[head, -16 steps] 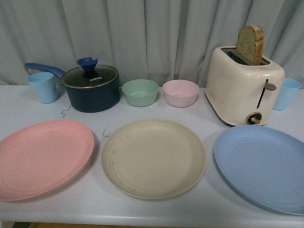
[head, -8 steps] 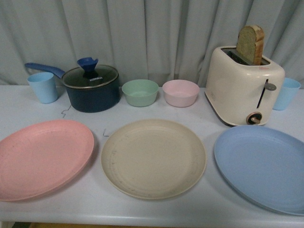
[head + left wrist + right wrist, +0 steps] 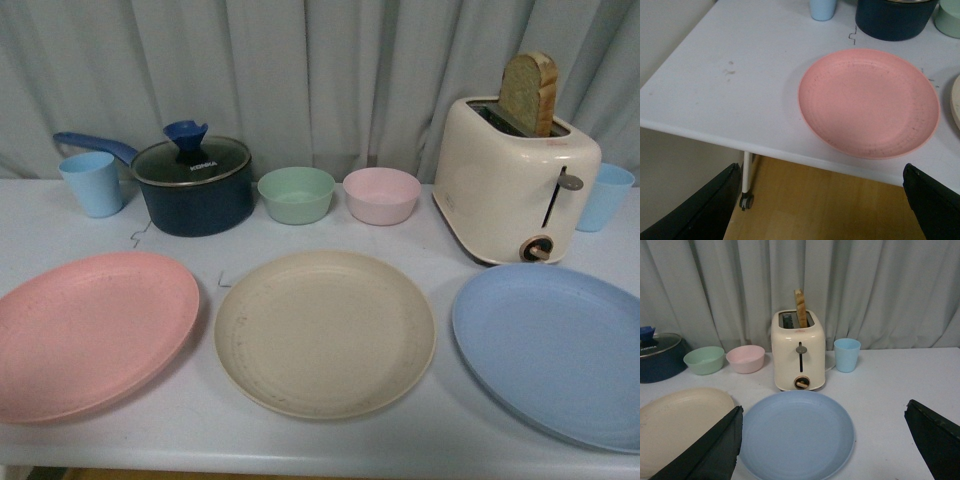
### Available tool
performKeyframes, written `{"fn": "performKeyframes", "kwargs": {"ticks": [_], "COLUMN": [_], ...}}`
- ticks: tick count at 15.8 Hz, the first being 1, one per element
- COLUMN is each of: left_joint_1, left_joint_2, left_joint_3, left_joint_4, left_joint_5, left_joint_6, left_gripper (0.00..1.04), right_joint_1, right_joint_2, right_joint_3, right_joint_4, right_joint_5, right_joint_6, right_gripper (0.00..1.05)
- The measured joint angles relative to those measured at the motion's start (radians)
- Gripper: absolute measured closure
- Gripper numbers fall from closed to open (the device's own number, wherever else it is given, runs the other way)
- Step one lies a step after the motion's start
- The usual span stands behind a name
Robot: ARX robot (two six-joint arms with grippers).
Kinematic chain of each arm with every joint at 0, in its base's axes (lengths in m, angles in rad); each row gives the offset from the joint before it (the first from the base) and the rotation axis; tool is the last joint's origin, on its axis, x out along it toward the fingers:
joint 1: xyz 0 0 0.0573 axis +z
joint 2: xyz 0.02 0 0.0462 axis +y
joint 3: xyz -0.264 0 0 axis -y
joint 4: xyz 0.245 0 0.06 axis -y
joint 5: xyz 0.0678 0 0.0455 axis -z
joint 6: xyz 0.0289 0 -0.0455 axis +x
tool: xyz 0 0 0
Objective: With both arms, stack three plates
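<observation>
Three plates lie in a row on the white table [image 3: 180, 445]: pink plate [image 3: 90, 332] at left, cream-beige plate [image 3: 325, 332] in the middle, light blue plate [image 3: 555, 350] at right. Neither arm shows in the front view. In the left wrist view my left gripper [image 3: 822, 200] is open and empty, off the table's near edge, short of the pink plate [image 3: 868, 101]. In the right wrist view my right gripper [image 3: 825, 440] is open and empty, short of the blue plate [image 3: 796, 435]; the cream plate [image 3: 680, 422] shows beside it.
Along the back stand a blue cup [image 3: 92, 183], a dark pot with lid [image 3: 193, 185], a mint bowl [image 3: 296, 194], a pink bowl [image 3: 381, 195], a cream toaster with bread [image 3: 515, 180] and another blue cup [image 3: 605, 196]. A grey curtain hangs behind.
</observation>
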Motion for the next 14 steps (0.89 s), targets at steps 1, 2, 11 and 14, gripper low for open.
{"fn": "performKeyframes", "kwargs": {"ticks": [1, 2, 11, 14], "left_joint_1": [0.059, 0.117, 0.227, 0.208], "left_joint_2": [0.127, 0.296, 1.285, 1.43], "left_joint_3": [0.02, 0.069, 0.589, 0.7], "left_joint_4": [0.077, 0.156, 0.226, 0.233], "left_joint_5": [0.068, 0.117, 0.302, 0.346], "left_joint_6": [0.024, 0.056, 0.119, 0.112], "left_gripper": [0.07, 0.07, 0.07, 0.07], "right_joint_1": [0.0, 0.0, 0.0, 0.0], "right_joint_2": [0.0, 0.0, 0.0, 0.0], "right_joint_3": [0.0, 0.0, 0.0, 0.0], "right_joint_4": [0.0, 0.001, 0.001, 0.001], "right_joint_5": [0.0, 0.0, 0.0, 0.0], "right_joint_6": [0.0, 0.0, 0.0, 0.0], "right_gripper": [0.06, 0.06, 0.06, 0.06]}}
